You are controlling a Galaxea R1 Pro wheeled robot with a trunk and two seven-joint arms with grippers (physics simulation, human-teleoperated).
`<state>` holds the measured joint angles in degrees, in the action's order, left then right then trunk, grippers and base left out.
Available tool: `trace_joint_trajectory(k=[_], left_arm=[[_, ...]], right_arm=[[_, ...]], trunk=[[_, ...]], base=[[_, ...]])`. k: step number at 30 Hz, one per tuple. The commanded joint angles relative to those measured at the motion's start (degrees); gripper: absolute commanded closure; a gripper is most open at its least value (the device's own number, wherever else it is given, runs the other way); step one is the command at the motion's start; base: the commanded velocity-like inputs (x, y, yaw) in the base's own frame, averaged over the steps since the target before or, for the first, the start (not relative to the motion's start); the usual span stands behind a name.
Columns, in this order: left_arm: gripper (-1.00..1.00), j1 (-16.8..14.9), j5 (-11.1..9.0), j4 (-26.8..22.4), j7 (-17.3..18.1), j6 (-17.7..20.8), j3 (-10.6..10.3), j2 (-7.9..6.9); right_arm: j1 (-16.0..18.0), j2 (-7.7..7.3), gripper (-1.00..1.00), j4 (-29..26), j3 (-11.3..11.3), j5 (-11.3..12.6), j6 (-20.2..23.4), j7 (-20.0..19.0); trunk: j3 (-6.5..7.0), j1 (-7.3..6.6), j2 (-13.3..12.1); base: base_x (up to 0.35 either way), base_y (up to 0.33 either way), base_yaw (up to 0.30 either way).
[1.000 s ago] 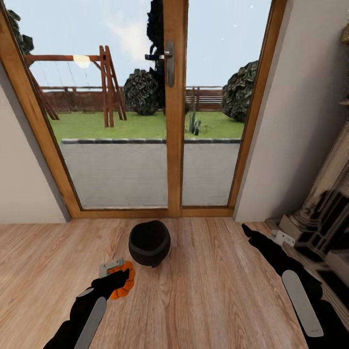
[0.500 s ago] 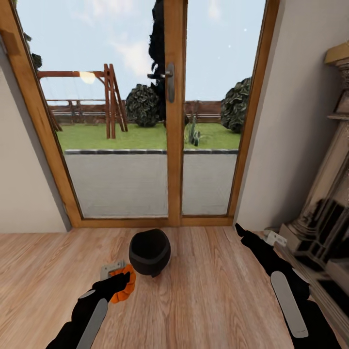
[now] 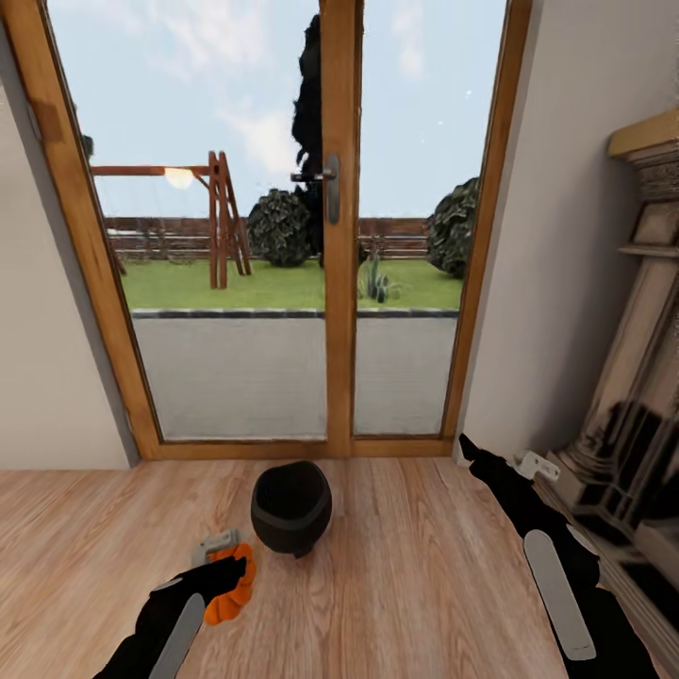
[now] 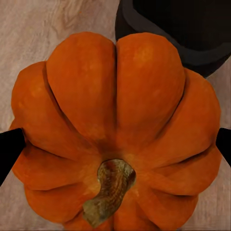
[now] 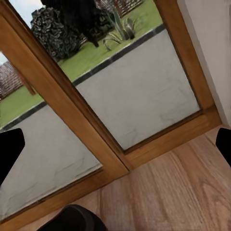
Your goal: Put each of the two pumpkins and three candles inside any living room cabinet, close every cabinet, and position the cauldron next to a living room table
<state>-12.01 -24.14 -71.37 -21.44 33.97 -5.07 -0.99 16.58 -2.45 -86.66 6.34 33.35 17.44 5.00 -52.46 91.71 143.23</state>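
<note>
Head view. Pumpkin (image 3: 229,587): bright orange, ribbed, clamped in the left gripper (image 3: 224,566) low over the wood floor (image 3: 396,585), just beside the cauldron (image 3: 290,506). Cauldron: small black pot, bulging belly, wide mouth up, standing on the floor before the glazed door (image 3: 339,236). Right gripper (image 3: 471,451): forward of the arm, near the wall corner, touching nothing; its jaws cannot be judged from here. Fireplace (image 3: 632,396): stone-coloured, at the right edge. Against the picture a second ago: the whole scene sits lower and smaller in frame, with more sky above the door and more of the fireplace mantel in sight, so the camera has shifted; cauldron and pumpkin keep the same relation to each other, and the left jaws stay clamped on the pumpkin.

Left wrist view. Pumpkin (image 4: 115,130): seen stem-on, deep ribs, short twisted brown-green stem, one dark finger (image 4: 9,149) against each flank. Cauldron (image 4: 183,33): black rim just beyond the pumpkin.

Right wrist view. Fingers (image 5: 9,151): dark tips at opposite edges, jaws wide apart, holding nothing. Door frame (image 5: 72,110), floor (image 5: 168,192), and the cauldron's dark curve (image 5: 72,219) at one edge.
</note>
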Motion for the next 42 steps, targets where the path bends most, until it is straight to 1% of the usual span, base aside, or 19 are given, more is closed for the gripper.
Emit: trace_joint_trajectory(k=[1, 4, 6, 8, 9, 11, 14, 15, 17, 20, 21, 24, 25, 26, 28, 29, 32, 35, 42], left_arm=[[1.00, -0.03, -0.82, 0.74, -0.55, -0.03, 0.17, -0.47], [1.00, -0.03, -0.82, 2.91, -0.46, -0.11, 0.56, -0.78], [1.00, -0.03, -0.82, 6.19, -0.43, -0.27, 1.13, -0.91], [1.00, -0.03, -0.74, 9.01, -0.23, -0.56, 1.77, -0.94], [1.00, -0.03, -0.72, 9.47, -0.19, -0.62, 1.86, -0.94], [1.00, -0.03, -0.72, 11.37, -0.06, -0.78, 2.18, -1.10], [1.00, -0.03, -0.67, 14.37, -0.02, -1.64, 2.25, -1.23], [1.00, -0.03, -0.65, 15.11, -0.02, -2.15, 2.25, -1.24], [1.00, -0.03, -0.63, 18.62, -0.01, -5.57, 2.25, -1.27], [1.00, -0.03, -0.44, 25.78, -0.01, -13.88, 2.01, -1.25], [1.00, -0.03, -0.25, 32.37, 0.04, -22.14, 1.72, -1.22], [1.00, -0.03, -0.15, 37.23, 0.55, -28.16, 1.41, -1.21], [1.00, -0.03, -0.12, 41.08, 1.24, -33.05, 1.31, -1.26], [1.00, -0.03, -0.14, 42.05, 1.41, -34.50, 1.32, -1.27], [1.00, -0.03, -0.17, 43.06, 1.59, -36.78, 1.33, -1.28], [1.00, -0.03, -0.19, 43.53, 1.64, -37.97, 1.31, -1.26], [1.00, -0.03, -0.16, 44.98, 1.70, -38.63, 1.16, -1.05], [1.00, -0.03, -0.07, 46.67, 1.68, -38.69, 0.80, -0.90], [1.00, -0.03, -0.02, 47.24, 1.43, -38.88, 0.79, -1.01]], right_arm=[[-1.02, 0.03, -1.00, 0.03, -0.02, 0.17, -1.39, 0.42], [-4.13, 0.11, -1.00, 0.96, -0.07, -2.39, -4.35, 0.51], [-6.30, 0.44, -1.00, 2.60, -0.09, -5.94, -7.71, 0.62], [-7.96, 1.46, -1.00, 5.23, -0.10, -9.83, -12.04, 0.67], [-8.33, 1.78, -1.00, 6.08, -0.08, -10.84, -13.14, 0.68], [-9.44, 3.06, -1.00, 12.30, -0.04, -16.16, -18.46, 0.70], [-9.81, 3.47, -1.00, 18.84, -0.02, -19.08, -23.01, 0.77], [-9.85, 3.51, -1.00, 20.15, -0.02, -19.39, -23.99, 0.86], [-9.93, 3.63, -1.00, 25.21, -0.05, -20.16, -28.41, 1.51], [-9.98, 3.73, -1.00, 31.53, -0.12, -20.73, -35.08, 2.64], [-9.99, 3.75, -1.00, 36.33, -0.10, -22.76, -39.99, 3.17], [-9.99, 3.82, -1.00, 41.75, -0.24, -25.71, -45.47, 4.32], [-9.99, 3.95, -1.00, 46.25, -0.33, -28.71, -50.28, 6.13], [-9.99, 4.03, -1.00, 47.84, -0.34, -29.71, -52.32, 6.61], [-9.97, 4.12, -1.00, 51.46, -0.33, -30.85, -56.09, 7.12], [-9.86, 4.06, -1.00, 55.20, -0.27, -31.17, -58.03, 7.33], [-9.49, 3.84, -1.00, 59.58, -0.15, -31.18, -59.11, 7.45], [-9.34, 3.75, -1.00, 60.96, -0.12, -31.17, -59.27, 7.47], [-9.29, 3.85, -1.00, 61.57, -0.10, -31.26, -59.28, 7.40]], trunk=[[0.17, -0.04, 0.01], [0.71, -0.69, -1.19], [1.06, -1.13, -1.99], [1.42, -1.57, -2.79], [1.60, -1.79, -3.20], [1.96, -2.23, -4.00], [2.50, -2.89, -5.20], [2.68, -3.11, -5.60], [3.04, -3.55, -6.40], [3.58, -4.21, -7.61], [3.76, -4.43, -8.01], [4.30, -5.09, -9.21], [4.48, -5.30, -9.61], [4.65, -5.52, -10.01], [5.01, -5.96, -10.82], [5.19, -6.18, -11.22], [5.73, -6.84, -12.42], [6.27, -7.50, -13.62], [7.53, -9.04, -16.43]], base=[[0.000, 0.000, 0.000], [0.000, 0.000, 0.000], [0.000, 0.000, 0.000], [0.000, 0.000, 0.000], [0.000, 0.000, 0.000], [0.000, 0.000, 0.000], [0.000, 0.000, 0.000], [0.000, 0.000, 0.000], [0.000, 0.000, 0.000], [0.000, 0.000, 0.000], [0.000, 0.000, 0.000], [0.000, 0.000, 0.000], [0.000, 0.000, 0.127], [0.000, 0.000, 0.181], [0.000, 0.000, 0.228], [0.000, 0.000, 0.265], [-0.008, -0.008, 0.276], [-0.142, -0.145, 0.282], [-0.142, -0.161, 0.284]])
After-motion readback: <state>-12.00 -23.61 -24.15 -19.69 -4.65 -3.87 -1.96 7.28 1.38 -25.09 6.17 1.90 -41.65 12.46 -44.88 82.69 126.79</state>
